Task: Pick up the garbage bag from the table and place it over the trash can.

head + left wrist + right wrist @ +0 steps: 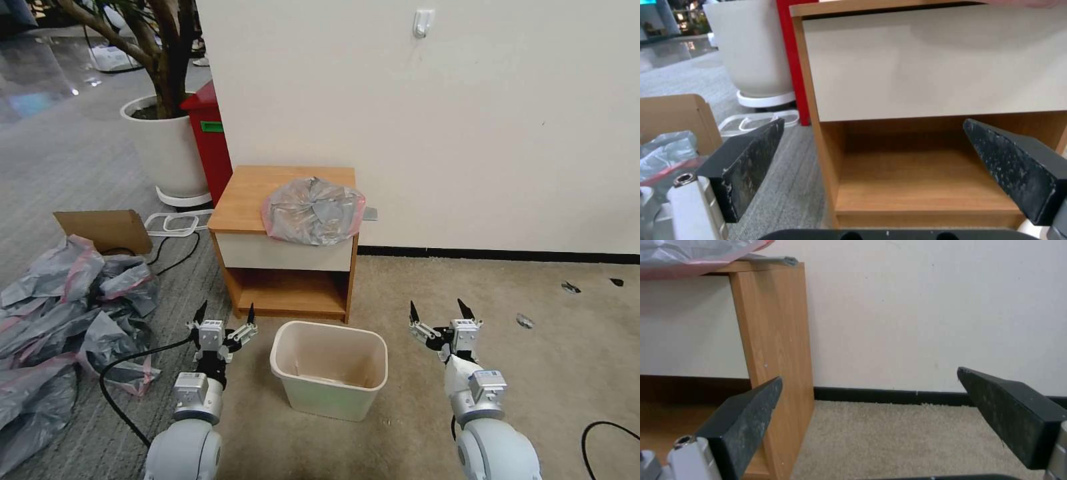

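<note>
Floor-level scene before a plain cream wall [467, 133] with a black skirting strip [500, 254]; beige carpet [547, 373] to the right, grey ribbed flooring [67, 167] to the left; the counter [267, 193], a light-brown wooden nightstand with a white drawer front and an open shelf gap below, stands against the wall; the garbage bag [313, 210], crumpled grey translucent plastic with a pink rim, lies on the right part of the counter top, its edge overhanging the front; the trash can [293, 373], cream-white and rectangular, stands on the carpet in front of the counter, between the two sets of fingers and just short of them; left gripper [225, 317] hovers low beside the can's left rim, fingers [751, 166] spread wide and released, pointing at the counter's shelf gap in the left wrist view; right gripper [440, 313] hovers beyond the can's right rim, fingers [746, 420] likewise spread and released, aimed at the counter's right side panel and the wall, with the bag's pink edge above them in the right wrist view; left of the left fingers, a heap of grey-and-pink bags [60, 313], a cardboard piece [107, 230] and a black cable [120, 373]; behind, a red box [212, 140] and a white plant pot [167, 153] holding a tree
</note>
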`<state>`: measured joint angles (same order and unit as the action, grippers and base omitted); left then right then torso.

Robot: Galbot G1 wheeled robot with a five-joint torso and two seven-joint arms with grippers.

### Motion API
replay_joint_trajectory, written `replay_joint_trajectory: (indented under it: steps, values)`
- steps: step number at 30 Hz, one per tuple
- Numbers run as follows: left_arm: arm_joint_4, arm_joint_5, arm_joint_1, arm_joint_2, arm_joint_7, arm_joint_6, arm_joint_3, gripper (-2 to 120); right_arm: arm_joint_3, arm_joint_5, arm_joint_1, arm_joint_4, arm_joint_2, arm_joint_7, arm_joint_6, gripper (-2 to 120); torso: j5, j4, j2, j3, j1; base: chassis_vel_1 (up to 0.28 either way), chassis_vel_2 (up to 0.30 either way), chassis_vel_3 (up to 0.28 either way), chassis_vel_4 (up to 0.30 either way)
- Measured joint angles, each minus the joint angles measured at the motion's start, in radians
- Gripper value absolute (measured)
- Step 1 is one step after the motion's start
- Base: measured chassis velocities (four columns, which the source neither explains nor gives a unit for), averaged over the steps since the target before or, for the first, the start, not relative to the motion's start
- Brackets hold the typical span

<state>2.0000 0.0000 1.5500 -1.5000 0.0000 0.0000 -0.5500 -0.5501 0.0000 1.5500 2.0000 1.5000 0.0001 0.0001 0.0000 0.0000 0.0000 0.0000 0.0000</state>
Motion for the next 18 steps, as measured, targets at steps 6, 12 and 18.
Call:
replay_joint_trajectory:
  steps: [6, 12, 18]
  values:
    - [0.000, 0.000, 0.000, 0.000, 0.000, 0.000, 0.000, 100, 0.000, 0.000, 0.000, 0.000, 0.000, 0.000, 0.000, 100, 0.0000, 0.0000, 0.000, 0.000, 0.000, 0.000, 0.000, 0.000, 0.000]
    - [0.000, 0.000, 0.000, 0.000, 0.000, 0.000, 0.000, 100, 0.000, 0.000, 0.000, 0.000, 0.000, 0.000, 0.000, 100, 0.0000, 0.0000, 0.000, 0.000, 0.000, 0.000, 0.000, 0.000, 0.000]
    - [0.000, 0.000, 0.000, 0.000, 0.000, 0.000, 0.000, 100, 0.000, 0.000, 0.000, 0.000, 0.000, 0.000, 0.000, 100, 0.0000, 0.0000, 0.000, 0.000, 0.000, 0.000, 0.000, 0.000, 0.000]
